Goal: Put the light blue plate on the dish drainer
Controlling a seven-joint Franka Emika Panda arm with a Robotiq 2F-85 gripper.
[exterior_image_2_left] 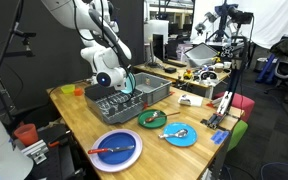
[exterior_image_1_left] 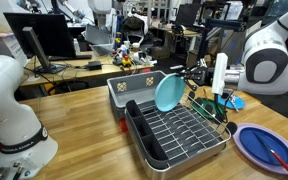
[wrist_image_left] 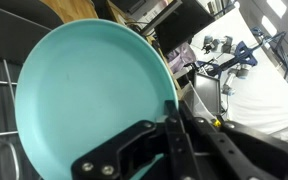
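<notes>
Grip: the gripper (wrist_image_left: 174, 128) is clamped on the rim of the light blue plate (wrist_image_left: 84, 95), one black finger on each face; it holds the edge only, so I judge the plate could pivot
Plate position: held on edge in the air, close over the dish drainer (exterior_image_1_left: 176, 135); in an exterior view the plate (exterior_image_1_left: 167, 92) stands near upright above the rack's far end, and I cannot tell whether its lower rim touches the wires
Rack: silver wire on a black base, on the wooden table (exterior_image_1_left: 74, 125); the wrist view catches only a few wires at its left edge
Step in hand: lowering the plate into the rack, by my judgement; release not yet done
Method advised: hold the plate on edge, line its rim up with a gap between wires, descend slowly until the rim bears, then part the fingers and lift straight up so nothing drags
Risk: the glossy surface may slip, or the plate may fall flat on release
Wrist view alone: shows finger contact on the rim, but not the height above the rack
Exterior views alone: show the plate's place over the rack, and its neighbours
Behind the rack: the grey bin (exterior_image_1_left: 134, 88), just beside it
Further off: the purple-blue plate (exterior_image_1_left: 267, 147) with a red utensil, well apart
Close to the rack: the green plate (exterior_image_2_left: 151, 118), seen in both exterior views
</notes>
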